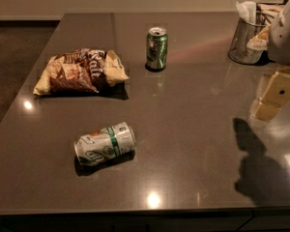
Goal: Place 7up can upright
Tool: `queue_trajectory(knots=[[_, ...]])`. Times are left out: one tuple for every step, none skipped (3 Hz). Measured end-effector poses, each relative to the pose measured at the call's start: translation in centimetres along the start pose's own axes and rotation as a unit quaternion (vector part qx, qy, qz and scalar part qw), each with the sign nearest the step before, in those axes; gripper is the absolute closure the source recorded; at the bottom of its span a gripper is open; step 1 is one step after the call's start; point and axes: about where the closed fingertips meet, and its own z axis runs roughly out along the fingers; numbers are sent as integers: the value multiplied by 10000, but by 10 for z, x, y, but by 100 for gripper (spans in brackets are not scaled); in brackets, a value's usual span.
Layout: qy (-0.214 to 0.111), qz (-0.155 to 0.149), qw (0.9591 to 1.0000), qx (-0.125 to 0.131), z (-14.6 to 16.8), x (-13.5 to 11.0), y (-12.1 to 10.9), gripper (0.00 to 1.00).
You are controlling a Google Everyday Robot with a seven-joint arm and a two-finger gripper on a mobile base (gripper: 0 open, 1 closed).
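- table (193, 144), dark grey and glossy, fills most of the view.
- chip bag (79, 71) lies flat at the far left.
- gripper (270, 98) hangs over the right edge, well apart from both cans; it is wide open.
- mesh cup (244, 45) stands far right, paper inside.
- 7up can (105, 143) lies on its side near the front, left of centre.
- green can (156, 49) stands upright farther back, near the bag.

On the dark grey table (193, 129), the silver-white 7up can (105, 143) lies in front, the brown chip bag (79, 71) behind it, the dark green can (156, 48) right of the bag, and the cream gripper (271, 100) far right, before the wire-mesh cup (244, 40).
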Motion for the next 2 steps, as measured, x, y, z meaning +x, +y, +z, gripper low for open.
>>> queue_trajectory(knots=[[-1, -1, 10000, 1, 0, 0, 0, 0], [-118, -282, 9995, -26, 8, -22, 5, 0]])
